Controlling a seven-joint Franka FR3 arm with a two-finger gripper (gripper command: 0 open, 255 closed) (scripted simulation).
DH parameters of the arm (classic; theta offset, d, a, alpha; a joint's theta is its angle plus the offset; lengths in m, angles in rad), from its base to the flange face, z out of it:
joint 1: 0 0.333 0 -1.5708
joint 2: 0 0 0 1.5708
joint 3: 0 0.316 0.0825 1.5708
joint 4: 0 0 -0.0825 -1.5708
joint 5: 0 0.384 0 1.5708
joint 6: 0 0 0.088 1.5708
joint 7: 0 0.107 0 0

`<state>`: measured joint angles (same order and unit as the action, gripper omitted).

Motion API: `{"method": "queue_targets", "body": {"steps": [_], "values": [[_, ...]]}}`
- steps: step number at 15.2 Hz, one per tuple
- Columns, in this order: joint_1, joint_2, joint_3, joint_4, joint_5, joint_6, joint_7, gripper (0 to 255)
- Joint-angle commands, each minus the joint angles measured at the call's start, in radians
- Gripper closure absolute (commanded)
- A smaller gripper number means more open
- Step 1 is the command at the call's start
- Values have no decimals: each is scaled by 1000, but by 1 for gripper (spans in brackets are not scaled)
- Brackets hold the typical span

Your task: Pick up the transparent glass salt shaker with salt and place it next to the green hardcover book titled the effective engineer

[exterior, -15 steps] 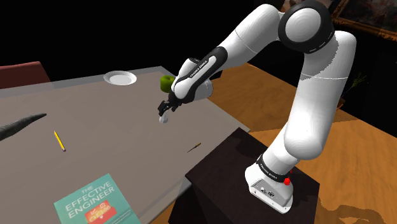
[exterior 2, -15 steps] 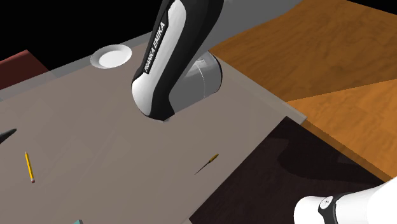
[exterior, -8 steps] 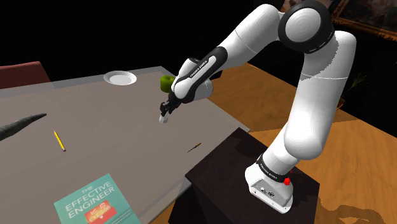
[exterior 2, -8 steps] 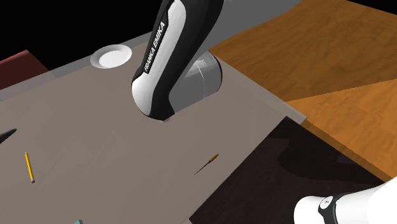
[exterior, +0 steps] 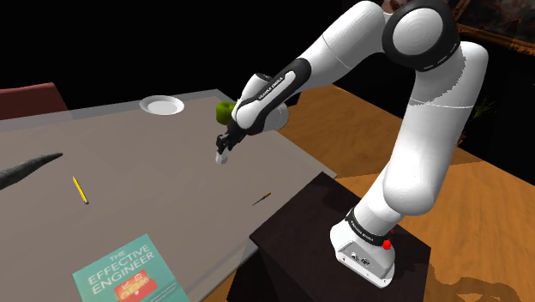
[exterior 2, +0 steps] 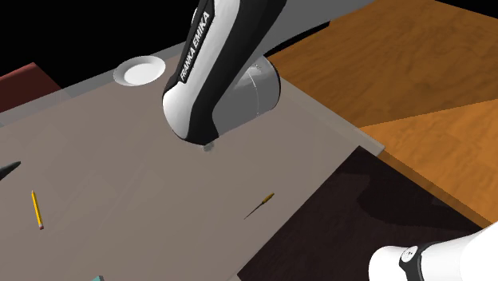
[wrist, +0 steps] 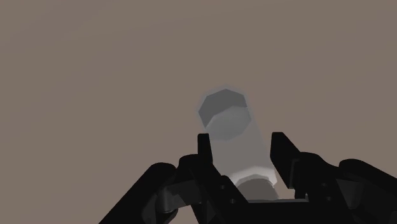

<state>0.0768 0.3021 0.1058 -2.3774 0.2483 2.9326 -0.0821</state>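
Note:
The salt shaker (wrist: 230, 130), a clear cylinder with a grey cap, is clasped between my two black fingers. My gripper (wrist: 242, 153) is shut on it. In the shoulder view the gripper (exterior: 225, 146) hangs over the middle of the grey table (exterior: 154, 163), and the shaker (exterior: 222, 157) pokes out below it, just off the surface. The second exterior view has the shaker's end (exterior 2: 209, 147) peeking from under the hand. The green book (exterior: 129, 276), titled The Effective Engineer, lies flat near the table's front edge, well away from the gripper.
A white plate (exterior: 162, 105) and a green apple (exterior: 225, 110) sit at the table's far end. A yellow pencil (exterior: 80, 190) lies left of the gripper, and a small screwdriver-like tool (exterior: 261, 198) lies near the dark stand (exterior: 326, 232). A dark curved object (exterior: 26, 167) juts in from the left.
My fingers closed on the shaker a second ago. The hand has since risen slightly, and the shaker has come up off the table with it.

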Motion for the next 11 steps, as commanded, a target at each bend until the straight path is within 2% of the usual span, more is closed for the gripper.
{"method": "queue_targets", "body": {"steps": [1,11], "values": [[6,-27,-7,-2,-7,-25,10,255],[18,-152,-28,-1,-44,-151,51,255]]}}
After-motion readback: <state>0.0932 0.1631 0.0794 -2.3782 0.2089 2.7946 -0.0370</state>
